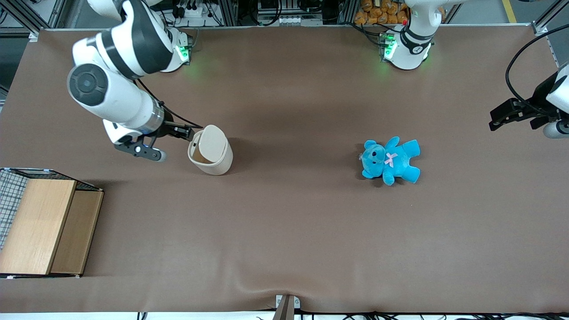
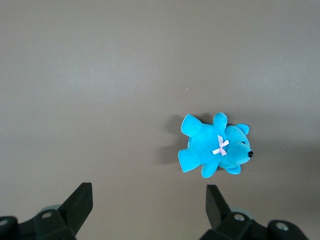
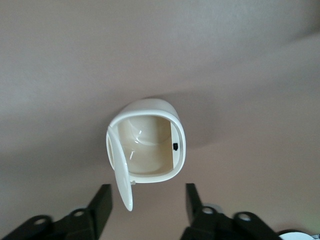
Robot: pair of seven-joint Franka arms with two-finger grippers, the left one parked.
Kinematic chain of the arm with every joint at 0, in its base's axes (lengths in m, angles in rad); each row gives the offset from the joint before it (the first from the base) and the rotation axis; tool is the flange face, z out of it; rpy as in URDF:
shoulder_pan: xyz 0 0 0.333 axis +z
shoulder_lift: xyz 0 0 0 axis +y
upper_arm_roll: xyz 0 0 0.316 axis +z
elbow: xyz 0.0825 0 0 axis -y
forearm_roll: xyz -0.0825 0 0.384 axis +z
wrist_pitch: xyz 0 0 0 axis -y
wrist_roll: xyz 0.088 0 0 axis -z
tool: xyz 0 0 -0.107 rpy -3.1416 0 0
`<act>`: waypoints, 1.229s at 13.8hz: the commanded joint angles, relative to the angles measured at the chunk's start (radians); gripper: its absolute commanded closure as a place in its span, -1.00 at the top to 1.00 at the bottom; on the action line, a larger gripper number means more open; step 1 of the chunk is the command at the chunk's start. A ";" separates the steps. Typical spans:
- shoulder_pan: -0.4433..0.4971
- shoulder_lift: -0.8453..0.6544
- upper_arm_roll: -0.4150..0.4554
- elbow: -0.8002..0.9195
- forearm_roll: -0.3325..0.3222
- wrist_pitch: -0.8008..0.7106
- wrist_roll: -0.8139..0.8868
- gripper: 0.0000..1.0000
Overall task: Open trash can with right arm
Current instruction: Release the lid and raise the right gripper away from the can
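With its fingers spread and holding nothing, the gripper (image 3: 145, 205) hovers well above the trash can (image 3: 150, 145), a light, stiff, probably slippery plastic bin whose thin raised lid (image 3: 121, 172) looks the best place to nudge.

Brown table cover (image 1: 284, 231) spans nearly the whole front view — matte, with a slight wrinkle at the edge nearest the camera. Aluminium frame rails (image 1: 544, 20) at the corners. Above the table's top edge: cables and a power strip (image 1: 195, 11), plus a heap of orange-tan items (image 1: 382, 11) — too small to identify. Grey floor with a yellow line (image 1: 509, 10) at one corner. Lighting is even and soft, with faint shadows.
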 commanded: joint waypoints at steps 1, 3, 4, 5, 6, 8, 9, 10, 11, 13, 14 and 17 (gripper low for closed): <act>-0.057 0.015 0.007 0.088 0.015 -0.043 -0.011 1.00; -0.120 0.015 0.008 0.160 0.008 -0.096 -0.014 1.00; -0.162 0.015 0.014 0.180 0.010 -0.101 -0.018 1.00; -0.192 0.015 0.014 0.194 0.010 -0.101 -0.053 1.00; -0.216 0.012 0.016 0.206 0.010 -0.103 -0.105 1.00; -0.268 0.007 0.020 0.214 0.008 -0.103 -0.171 1.00; -0.302 0.006 0.040 0.226 0.004 -0.104 -0.202 1.00; -0.343 0.004 0.072 0.243 -0.014 -0.118 -0.237 1.00; -0.379 0.004 0.106 0.269 -0.043 -0.136 -0.257 1.00; -0.387 -0.002 0.109 0.309 -0.085 -0.188 -0.285 1.00; -0.385 -0.008 0.105 0.312 -0.088 -0.211 -0.314 1.00; -0.376 -0.068 0.056 0.300 -0.078 -0.250 -0.412 1.00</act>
